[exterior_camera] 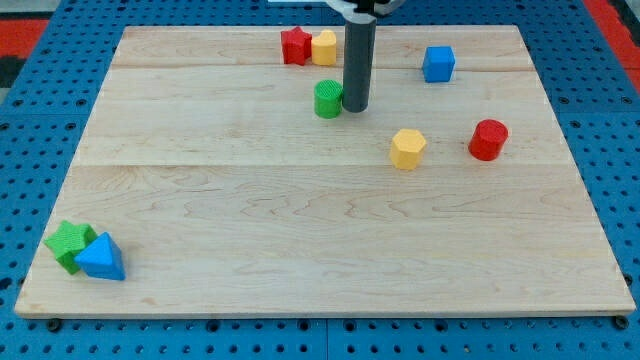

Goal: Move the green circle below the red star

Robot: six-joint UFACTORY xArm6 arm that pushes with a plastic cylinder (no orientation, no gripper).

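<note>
So in the one camera view, my tip [355, 106] is down on the pale wooden board [300, 230], right up against the right side of the green circle block [328, 99] and looks like it's touching it; there's no hand on this rig, just the bare dark rod. The circle sits near and slightly right of the red star block [294, 46], which is at the far edge touching a yellow block [324, 47] on its right. Elsewhere: a blue cube [438, 63] far right, a yellow hexagon-ish block [407, 148] and a red cylinder [488, 139] mid right, and a green star block [68, 243] touching a blue triangle block [102, 258] in the near left corner.

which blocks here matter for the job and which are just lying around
In the job: green circle, red star, my tip right beside the circle on the view's right.

Lying about: yellow block against the star, blue cube, yellow hexagon, red cylinder, green star, blue triangle.
</note>
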